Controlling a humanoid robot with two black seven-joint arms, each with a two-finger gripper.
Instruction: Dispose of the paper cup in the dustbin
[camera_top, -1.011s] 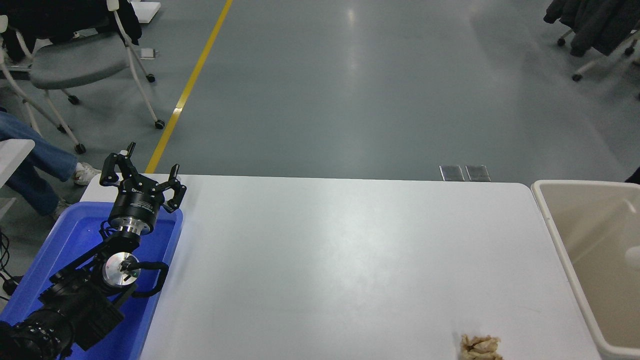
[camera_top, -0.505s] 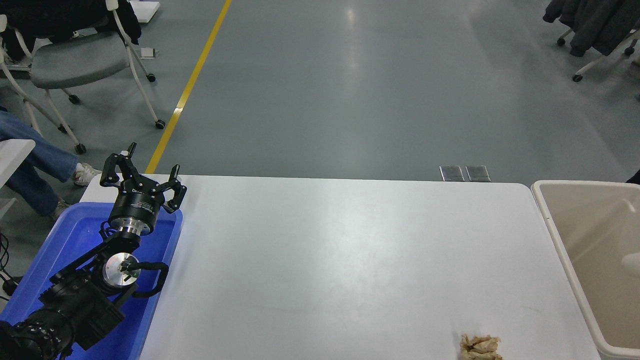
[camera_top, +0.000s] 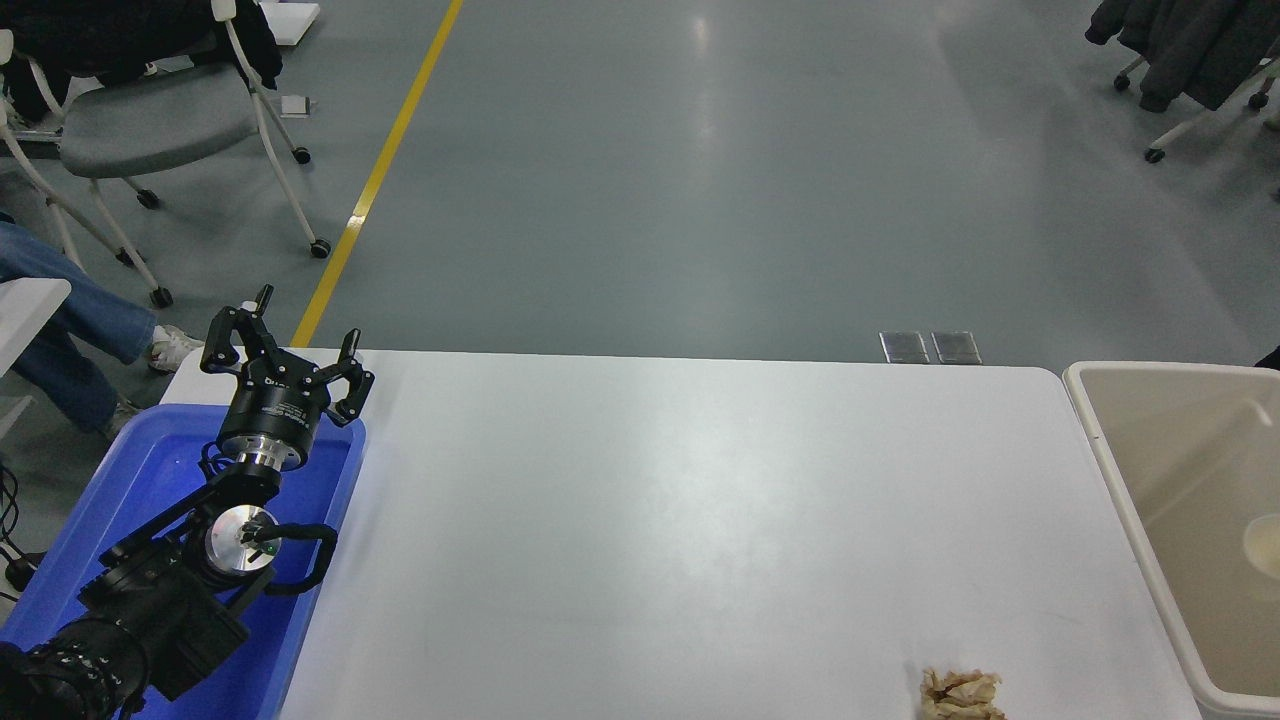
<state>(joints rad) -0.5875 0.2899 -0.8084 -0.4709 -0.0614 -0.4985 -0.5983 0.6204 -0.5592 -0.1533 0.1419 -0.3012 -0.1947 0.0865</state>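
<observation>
White table (camera_top: 700, 520); paper wad (camera_top: 960, 695) near dustbin (camera_top: 1120, 480)

Over the last second the paper cup (camera_top: 1262, 541) changed inside the dustbin (camera_top: 1120, 480), beside the table's right edge. It first showed as a pale white shape at the picture's right border, then sat a little lower and nearer the table's near edge. It ended lower again, close to the bin's right side, with its cream opening turned up toward the camera and partly cut off by the border.
</observation>
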